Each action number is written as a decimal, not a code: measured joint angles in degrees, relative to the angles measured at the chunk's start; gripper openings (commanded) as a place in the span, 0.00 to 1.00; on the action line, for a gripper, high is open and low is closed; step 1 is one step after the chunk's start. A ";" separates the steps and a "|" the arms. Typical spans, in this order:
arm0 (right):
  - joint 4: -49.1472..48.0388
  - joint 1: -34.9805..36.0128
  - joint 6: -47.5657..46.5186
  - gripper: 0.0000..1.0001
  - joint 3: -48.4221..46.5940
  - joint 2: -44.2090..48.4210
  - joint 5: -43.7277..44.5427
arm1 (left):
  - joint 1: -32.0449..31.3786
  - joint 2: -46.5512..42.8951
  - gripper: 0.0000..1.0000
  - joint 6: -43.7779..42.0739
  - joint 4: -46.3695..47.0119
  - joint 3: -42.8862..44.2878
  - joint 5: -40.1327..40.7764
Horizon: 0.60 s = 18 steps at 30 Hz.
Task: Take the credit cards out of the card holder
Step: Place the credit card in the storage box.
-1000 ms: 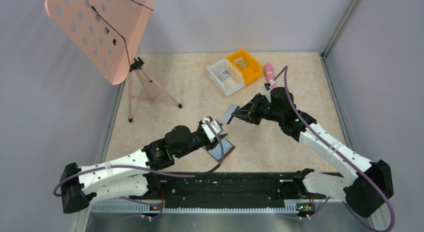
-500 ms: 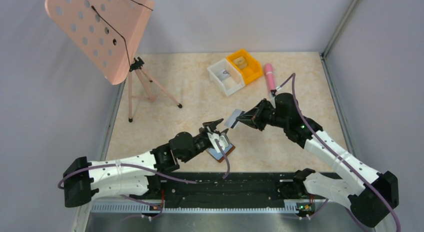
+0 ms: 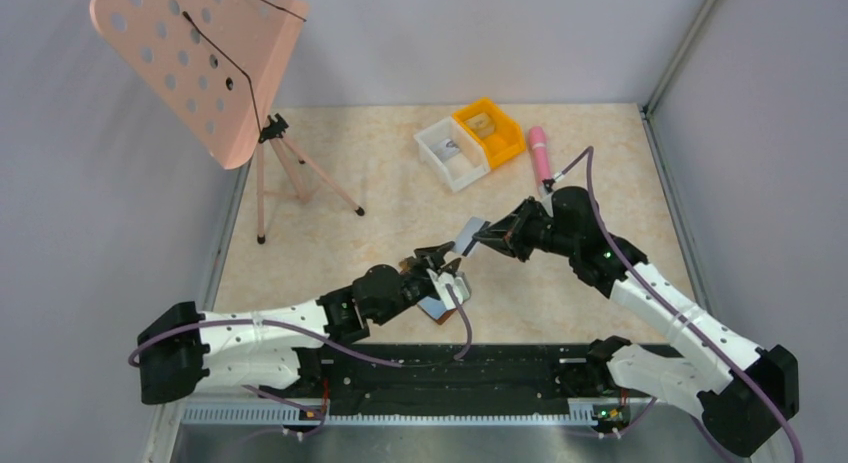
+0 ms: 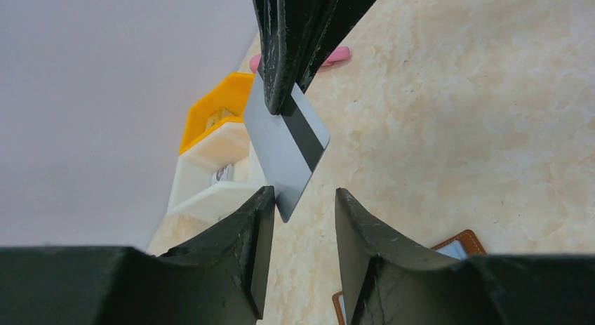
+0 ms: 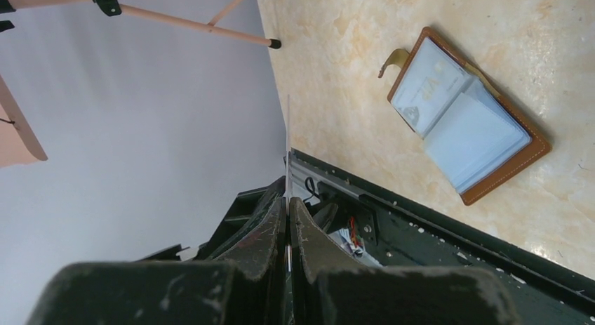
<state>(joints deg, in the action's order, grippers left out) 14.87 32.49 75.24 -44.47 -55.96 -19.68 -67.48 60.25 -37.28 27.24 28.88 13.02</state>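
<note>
- Right jaws: closed flat, fingers [image 5: 270,227] pressed on one credit card [image 4: 281,156]. They pinch it at its upper edge.
- The card hangs clear of the bench [image 3: 380,183] and is tilted. Its grey face and dark stripe are turned toward the left wrist camera.
- From the right wrist camera we see the same card edge-on, as a thin pale line rising from between the fingertips.
- Left jaws: partly open, fingers [image 4: 245,234] apart with a clear gap, nothing in them.
- The card's lowest corner sits just at the mouth of that gap, close by the inner face of one finger. We cannot tell whether it touches.
- Card holder [image 5: 463,121]: lies open and flat on the bench near the front rail, pale inner pockets facing up, clasp tab sticking out from one side.
- One half shows a printed pale card behind its pocket; the other shows plain pale leaves.
- In the top view the holder lies just beside and partly under the left arm's wrist.
- White bin [image 3: 428,143] and orange bin [image 3: 512,141] stand side by side at the far end, touching, with a pink tube-shaped thing [image 3: 539,155] just right of them.
- A pink music stand [image 3: 190,63] stands at the far left corner.
</note>
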 measured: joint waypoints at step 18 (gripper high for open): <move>-4.42 -0.42 -0.44 0.47 4.74 2.43 0.20 | -0.59 3.67 0.00 7.96 2.99 0.20 8.22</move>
<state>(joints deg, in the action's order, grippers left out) 10.46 32.08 74.81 -39.72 -53.54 -19.49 -68.07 63.92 -29.32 30.24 29.08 21.23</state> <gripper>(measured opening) 0.296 0.012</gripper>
